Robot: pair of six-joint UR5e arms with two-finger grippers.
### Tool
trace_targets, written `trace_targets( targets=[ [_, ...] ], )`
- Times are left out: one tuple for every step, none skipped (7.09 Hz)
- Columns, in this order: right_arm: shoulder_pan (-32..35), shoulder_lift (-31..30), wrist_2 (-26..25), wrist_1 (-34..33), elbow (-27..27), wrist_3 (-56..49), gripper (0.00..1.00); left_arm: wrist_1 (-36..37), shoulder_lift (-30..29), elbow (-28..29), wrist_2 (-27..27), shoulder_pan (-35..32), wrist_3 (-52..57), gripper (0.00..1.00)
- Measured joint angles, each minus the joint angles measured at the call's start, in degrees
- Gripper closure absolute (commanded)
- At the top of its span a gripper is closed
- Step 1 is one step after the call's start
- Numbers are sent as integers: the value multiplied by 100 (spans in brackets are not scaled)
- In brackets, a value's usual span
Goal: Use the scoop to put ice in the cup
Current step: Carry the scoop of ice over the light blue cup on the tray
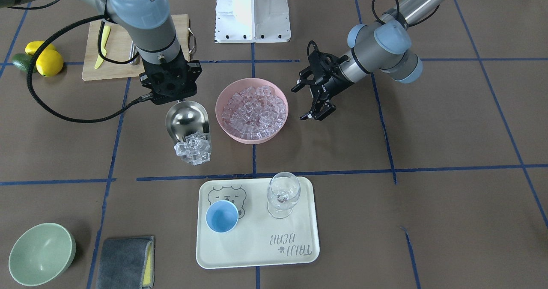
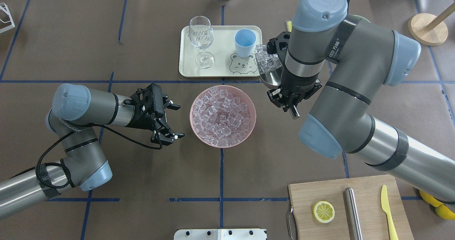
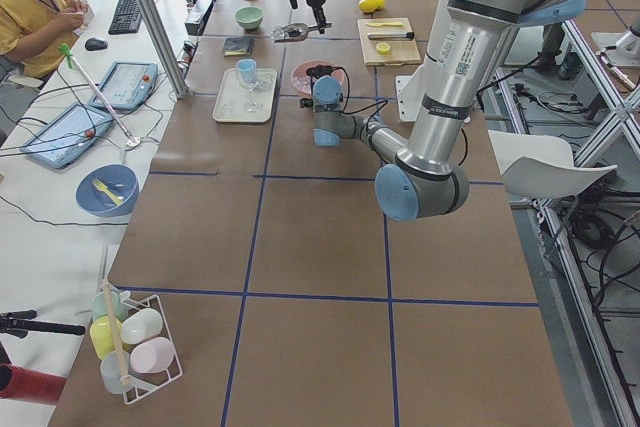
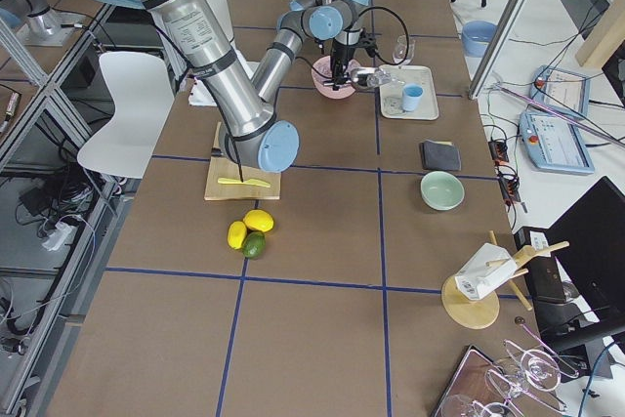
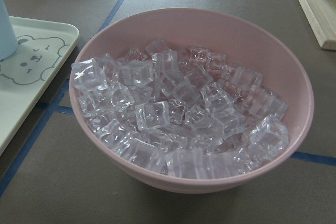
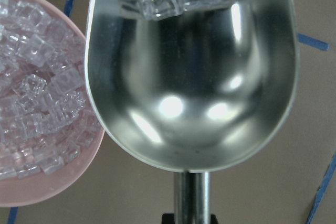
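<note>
Holding a Loaded Scoop Beside the Ice Bowl

Right gripper: clamped on the thin handle of the scoop. The trough points away from the robot and sits above the table, just beside the pink bowl. A cluster of ice is heaped at the front lip of the trough, and the polished rear half is bare. The pink bowl is filled with more of the same cubes.

Left gripper: jaws spread, nothing between them, on the other side of the bowl and aimed at it.

Cup: upright on the cream tray, on the printed bear, with the wine glass beside it.

Work surface – brown covering divided into squares by blue tape lines. At the robot's right stand a wooden cutting board carrying a yellow knife, and lemons next to it. A pale-green bowl and a folded grey cloth lie at the far edge.

Room – a white chair stands behind the robot. A seated person is at a white side bench with tablets and cables.
</note>
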Motion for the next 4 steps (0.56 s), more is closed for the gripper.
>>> trace_targets(
  targets=[
    [127,252,76,2,-424,-167,100,1,0,1,6,0,0,0],
    [235,518,106,9,-877,-435,100,0,0,2,6,1,0,0],
    [299,681,113,15,-1188,-722,100,-2,0,2,3,4,0,0],
    [338,795,121,43,-1422,-937,100,-2,1,2,4,13,0,0]
  ],
)
